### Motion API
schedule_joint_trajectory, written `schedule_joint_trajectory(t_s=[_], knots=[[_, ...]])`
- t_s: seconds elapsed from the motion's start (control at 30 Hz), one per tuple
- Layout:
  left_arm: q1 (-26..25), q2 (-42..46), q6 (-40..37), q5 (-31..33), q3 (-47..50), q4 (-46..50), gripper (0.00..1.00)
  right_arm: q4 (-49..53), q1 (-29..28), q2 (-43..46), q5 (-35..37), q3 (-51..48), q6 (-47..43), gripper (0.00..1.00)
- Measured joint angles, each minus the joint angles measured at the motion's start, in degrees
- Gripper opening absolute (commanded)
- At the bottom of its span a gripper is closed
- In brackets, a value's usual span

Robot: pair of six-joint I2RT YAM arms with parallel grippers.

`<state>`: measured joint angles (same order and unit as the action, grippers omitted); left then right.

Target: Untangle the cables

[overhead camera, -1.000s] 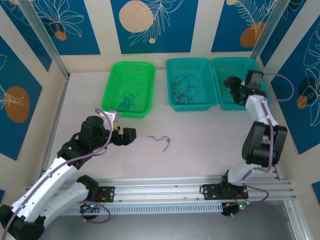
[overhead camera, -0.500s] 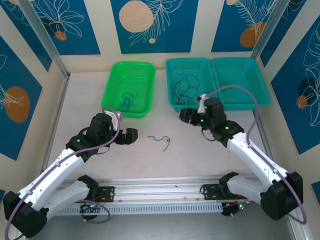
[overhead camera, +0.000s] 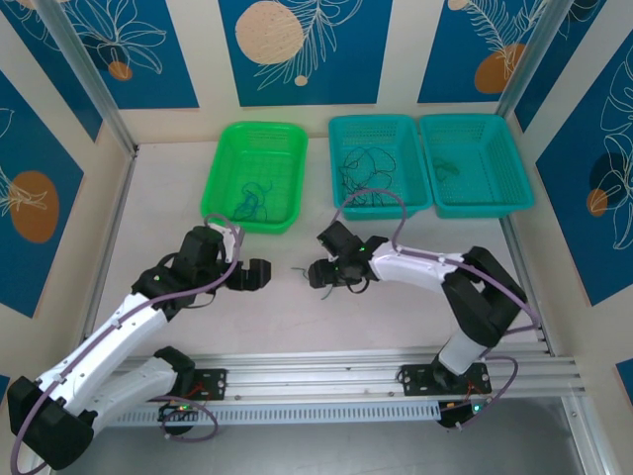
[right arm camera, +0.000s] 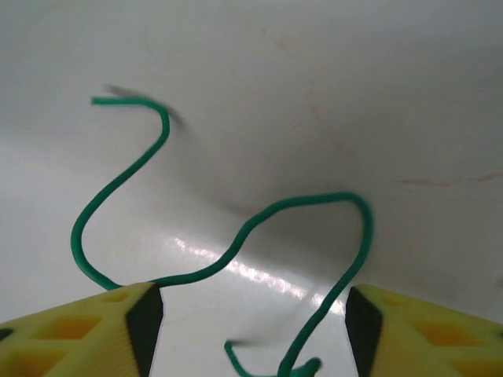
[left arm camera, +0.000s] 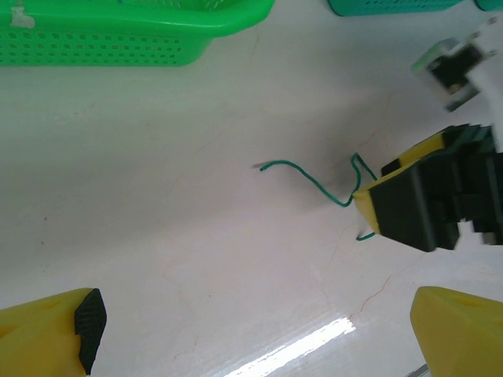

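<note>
The table (overhead camera: 168, 198) has three baskets in a row along its far edge: a green basket (overhead camera: 272, 168) holding a dark blue cable (overhead camera: 249, 203), a middle teal basket (overhead camera: 376, 121) with a tangled bunch of cables (overhead camera: 364, 178), and a right teal basket (overhead camera: 485, 168) with one small cable (overhead camera: 445, 168). Mid-table, the right gripper (overhead camera: 318, 273) is down with its jaws part open, straddling a loose green cable (right arm camera: 259, 220) that lies flat, not pinched. Just left of that, the left gripper (overhead camera: 255, 274) has its jaws spread wide, nothing in them.
</note>
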<state>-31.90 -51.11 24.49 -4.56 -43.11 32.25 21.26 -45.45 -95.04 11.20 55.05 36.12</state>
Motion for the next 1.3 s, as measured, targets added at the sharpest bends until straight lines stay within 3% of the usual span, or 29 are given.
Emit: schedule_joint_trajectory(t_s=[0.13, 0.3, 0.6, 0.77, 0.87, 1.03, 1.3], knots=[[0.0, 0.0, -0.1, 0.0, 0.0, 0.0, 1.00, 1.5, -0.1, -1.9, 2.5, 0.5, 1.9, 0.18], [0.0, 0.1, -2.0, -2.7, 0.0, 0.0, 1.00, 4.2, -0.1, -1.8, 5.8, 1.2, 2.7, 0.00], [0.0, 0.0, -3.0, -14.1, 0.0, -2.2, 1.00, 5.3, 0.8, 7.0, 7.5, 1.1, 3.9, 0.00], [0.0, -0.7, -2.1, -19.7, -1.5, -7.1, 1.00, 3.6, 4.8, 15.1, 6.4, -0.4, 5.9, 0.00], [0.0, -2.7, -2.1, -22.1, -4.5, -10.7, 1.00, 1.5, 10.4, 20.9, 3.9, -2.3, 7.5, 0.00], [0.0, -6.4, -2.0, -25.2, -7.7, -17.9, 0.98, -3.6, 26.3, 27.1, -3.5, -4.0, 10.9, 0.00], [0.0, -13.4, -0.7, -29.2, -12.7, -26.9, 0.95, -9.9, 47.0, 22.4, -14.6, -1.9, 16.0, 0.00]])
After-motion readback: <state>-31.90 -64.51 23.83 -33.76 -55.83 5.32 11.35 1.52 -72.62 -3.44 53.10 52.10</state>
